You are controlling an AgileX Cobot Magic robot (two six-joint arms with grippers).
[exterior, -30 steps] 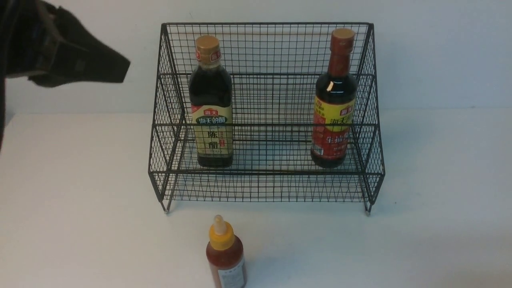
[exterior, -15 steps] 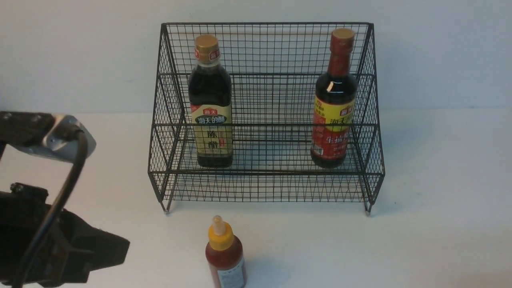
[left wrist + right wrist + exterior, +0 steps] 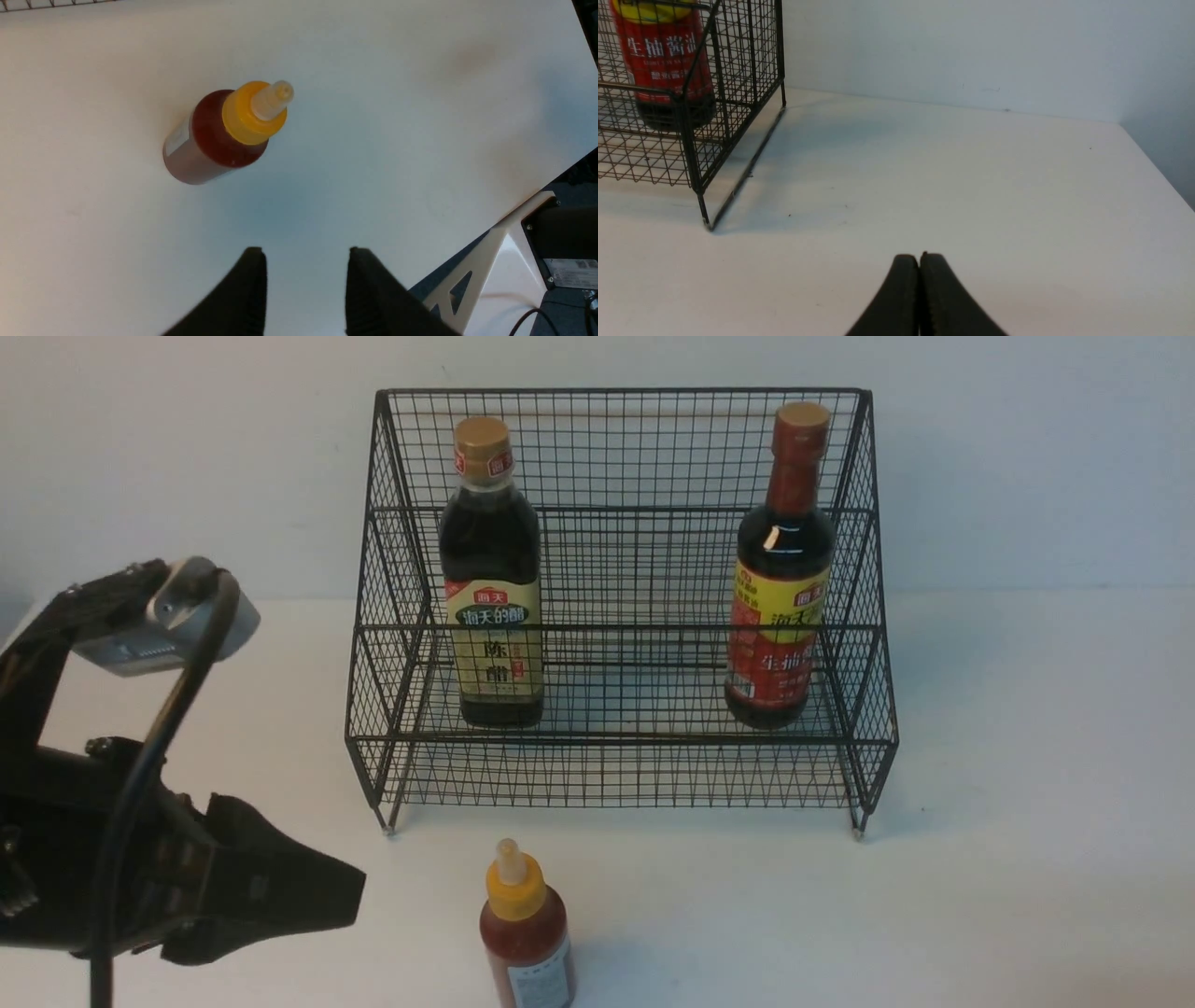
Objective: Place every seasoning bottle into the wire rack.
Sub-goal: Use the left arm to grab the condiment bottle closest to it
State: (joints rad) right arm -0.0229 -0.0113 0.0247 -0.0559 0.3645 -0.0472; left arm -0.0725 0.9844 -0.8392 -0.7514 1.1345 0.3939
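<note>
Though empty, left gripper [image 3: 306,255] nearer bottle [image 3: 210,140]

Wire rack [image 3: 616,738] was black metal, matt. Gold-cap bottle [image 3: 492,541] & red-neck bottle [image 3: 784,546] showed glossy glass w/ paper labels. Small sauce bottle [image 3: 527,933] looked smooth plastic; table [image 3: 980,896] matt white.

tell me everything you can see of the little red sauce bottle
The sauce bottle is small and round, seemingly of clear plastic, filled with dark red sauce. It has a yellow cap with a pale nozzle tip and a white label. It stands upright on the white table, in front of the wire rack and apart from it. Only the table touches it.
</note>
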